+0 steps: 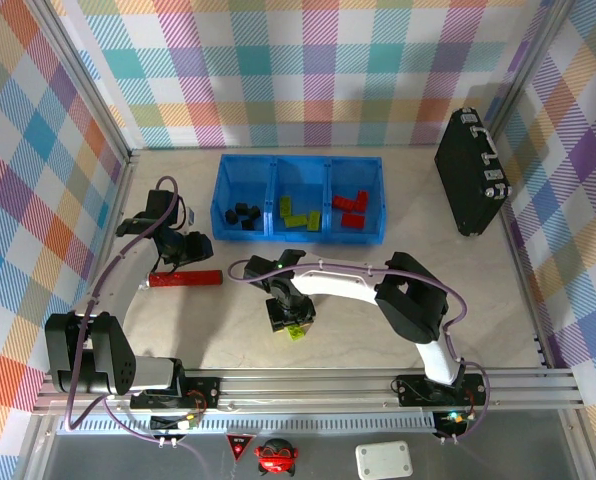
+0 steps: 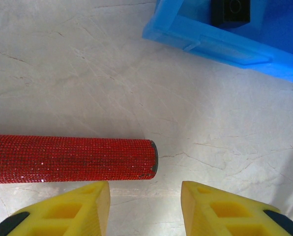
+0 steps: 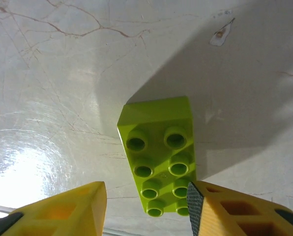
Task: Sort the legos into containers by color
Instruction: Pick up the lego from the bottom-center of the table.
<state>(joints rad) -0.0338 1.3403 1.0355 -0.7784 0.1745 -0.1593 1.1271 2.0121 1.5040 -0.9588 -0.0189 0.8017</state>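
- R wrist: lime lego (image 3: 159,147) lies flat on table (image 3: 53,88), studs up. Its near end is partly behind the R finger (image 3: 230,211).
- R gripper (image 3: 146,196): jaws apart, lego between them, R finger at its edge, gap on the other side, so not clamped.
- Top view: arm covers most of that lego; only a green sliver shows, in front of the mid bin.
- L gripper (image 2: 145,196): jaws apart, nothing between. Red bar (image 2: 73,158) lies just ahead, L end out of frame.
- Tray (image 1: 298,160), 3 bins: L has black legos (image 1: 243,215), mid has green legos (image 1: 298,212), R has red legos (image 1: 353,210). Exact counts hard to make out.
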